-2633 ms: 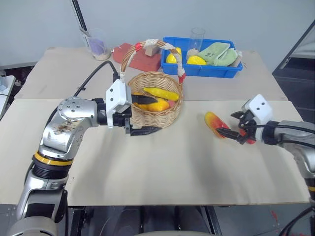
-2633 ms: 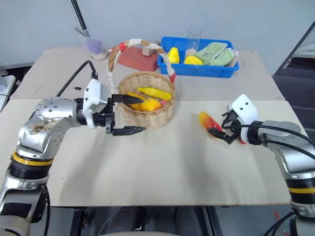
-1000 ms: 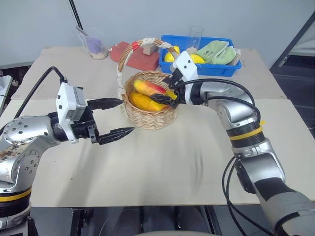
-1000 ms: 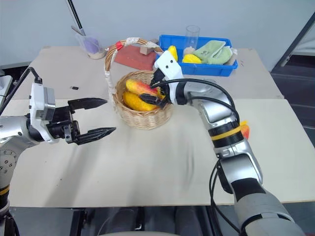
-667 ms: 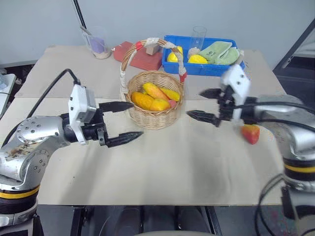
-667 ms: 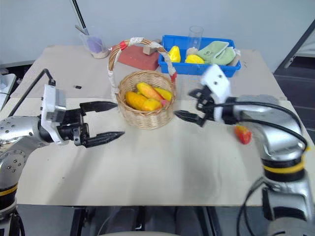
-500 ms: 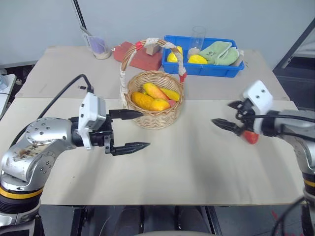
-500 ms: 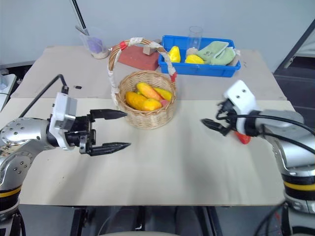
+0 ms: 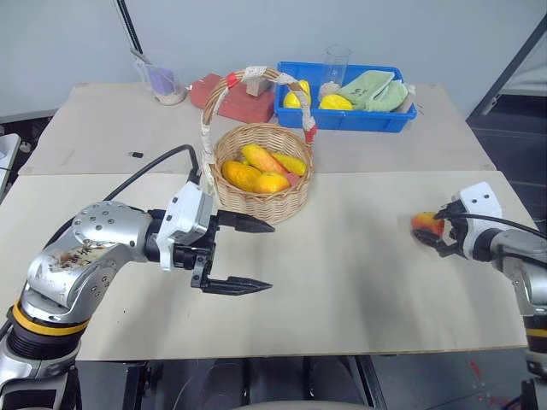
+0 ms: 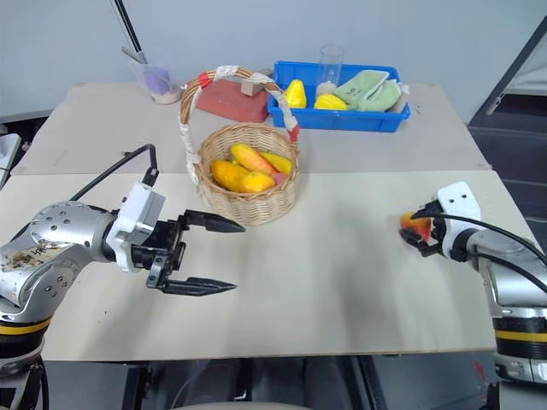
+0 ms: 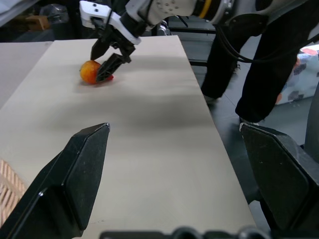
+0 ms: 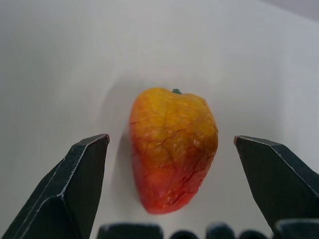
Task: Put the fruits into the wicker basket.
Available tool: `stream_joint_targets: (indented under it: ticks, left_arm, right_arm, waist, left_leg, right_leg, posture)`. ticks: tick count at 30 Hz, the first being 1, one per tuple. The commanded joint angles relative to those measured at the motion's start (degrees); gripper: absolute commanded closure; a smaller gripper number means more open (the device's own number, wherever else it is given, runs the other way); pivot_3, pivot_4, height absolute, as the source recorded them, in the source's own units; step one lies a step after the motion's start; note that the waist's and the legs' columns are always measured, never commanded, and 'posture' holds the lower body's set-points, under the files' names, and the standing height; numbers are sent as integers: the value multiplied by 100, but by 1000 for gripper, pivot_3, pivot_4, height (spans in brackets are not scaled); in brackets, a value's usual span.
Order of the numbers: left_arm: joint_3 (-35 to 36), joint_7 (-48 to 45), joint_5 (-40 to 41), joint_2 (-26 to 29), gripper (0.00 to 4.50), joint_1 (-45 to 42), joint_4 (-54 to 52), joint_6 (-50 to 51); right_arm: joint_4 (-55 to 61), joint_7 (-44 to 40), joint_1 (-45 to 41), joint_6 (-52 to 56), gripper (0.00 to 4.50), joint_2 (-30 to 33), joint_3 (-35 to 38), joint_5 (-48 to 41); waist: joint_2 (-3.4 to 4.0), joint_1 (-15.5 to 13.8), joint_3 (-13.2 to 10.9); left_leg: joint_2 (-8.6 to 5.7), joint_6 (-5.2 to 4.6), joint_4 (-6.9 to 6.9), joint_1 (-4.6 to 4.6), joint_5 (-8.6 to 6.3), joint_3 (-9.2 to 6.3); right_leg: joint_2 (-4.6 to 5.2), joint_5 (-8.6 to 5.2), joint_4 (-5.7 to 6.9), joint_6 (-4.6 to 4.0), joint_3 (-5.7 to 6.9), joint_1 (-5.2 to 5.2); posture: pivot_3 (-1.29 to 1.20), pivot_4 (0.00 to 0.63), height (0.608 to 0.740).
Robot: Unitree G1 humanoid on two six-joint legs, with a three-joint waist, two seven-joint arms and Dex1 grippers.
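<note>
The wicker basket (image 9: 260, 203) stands mid-table with several yellow-orange fruits (image 9: 256, 168) inside. One more small fruit (image 9: 422, 223), red fading to yellow, lies on the table near the right edge. My right gripper (image 9: 436, 235) is open, one finger on each side of this fruit without closing on it. In the right wrist view the fruit (image 12: 172, 147) sits between the spread fingers. My left gripper (image 9: 271, 256) hovers open and empty just in front of the basket, pointing right. The left wrist view shows the right gripper (image 11: 107, 57) at the fruit (image 11: 89, 72).
A blue plastic bin (image 9: 342, 117) at the back holds yellow fruits, a green cloth and a glass. Behind the basket lie a red block (image 9: 242, 100) and a plastic cup (image 9: 162, 81). The fruit lies close to the table's right edge.
My right gripper left the elongated fruit in the basket, swung right and down, and now straddles the small fruit. My left gripper drifted right, in front of the basket.
</note>
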State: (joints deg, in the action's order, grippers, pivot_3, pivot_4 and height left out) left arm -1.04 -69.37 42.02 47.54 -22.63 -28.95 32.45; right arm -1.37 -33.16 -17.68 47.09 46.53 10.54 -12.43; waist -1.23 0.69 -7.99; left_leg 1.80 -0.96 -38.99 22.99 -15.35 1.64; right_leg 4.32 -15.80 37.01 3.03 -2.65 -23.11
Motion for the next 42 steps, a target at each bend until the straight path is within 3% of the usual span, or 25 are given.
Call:
stream_joint_targets:
  ticks: [1,7,13,17,21,26,30,31,36,42]
  left_arm:
    - [73,-71,-50,-18,0,-42,-37,-225]
    - [194,12,-112,26,0,143,-29,-332]
    - [1020,364,-90,317,0,792,-30,-216]
    - [1733,743,122,367,0,1244,-148,-23]
    - [2111,1013,293,353,0,1451,-232,105]
    - [2328,1289,449,307,0,1530,-297,179]
    - [2335,1426,515,300,0,1526,-336,169]
    - [2332,1463,535,290,0,1504,-342,167]
    - [2313,1757,634,188,0,1322,-283,141]
    - [2163,2112,468,5,0,1032,-100,77]
  right_arm:
    - [-131,20,-158,1,821,-5,214,-85]
    - [-28,-77,-193,-58,2738,-6,94,-107]
    - [1729,-838,-712,170,2804,213,-714,-448]
    - [2313,-945,-2028,718,2805,-565,-1151,-1145]
    - [1922,-785,-2886,614,2812,-1395,-1601,-1137]
    - [700,-470,-3596,-197,2812,-2499,-2260,-594]
    - [-446,-201,-4021,-1104,2812,-3021,-2437,-53]
    - [-732,-140,-4117,-1329,1777,-3120,-2453,63]
    - [-767,-234,-4112,-1492,54,-3252,-2334,72]
    - [657,-709,-3543,-877,54,-2693,-2095,-379]
  waist:
    - [0,-12,0]
    - [0,-18,0]
    - [11,91,-5]
    - [11,100,-5]
    - [11,-3,-5]
    - [9,-43,-5]
    - [10,-22,-5]
    - [10,-11,-5]
    - [11,20,-5]
    - [10,9,-5]
  left_leg:
    - [0,0,0,0,0,0]
    - [0,0,0,2,0,-1]
    - [11,-1,2,-1,-1,-2]
    - [13,-4,2,-11,-2,-11]
    - [9,-4,5,-9,-3,-21]
    - [-3,0,1,7,-1,-16]
    - [-4,8,2,6,3,-16]
    - [-4,15,7,8,7,-17]
    - [-3,15,8,1,7,-19]
    - [-2,14,7,2,7,-22]
  right_leg:
    - [0,0,1,0,0,0]
    - [2,0,0,0,1,0]
    - [-8,0,7,0,-8,-11]
    - [-11,-2,7,-3,-3,-4]
    - [0,-1,14,-3,17,-7]
    - [12,2,20,0,22,-5]
    - [10,3,28,0,25,-10]
    - [9,3,28,-1,26,-13]
    - [8,4,53,-2,26,-17]
    - [8,4,58,-2,27,-19]
  posture:
    - [0,150,740]
    - [0,150,740]
    - [0,150,740]
    - [0,150,740]
    - [0,150,740]
    - [0,150,740]
    - [0,150,740]
    - [0,150,740]
    - [0,150,740]
    - [0,150,740]
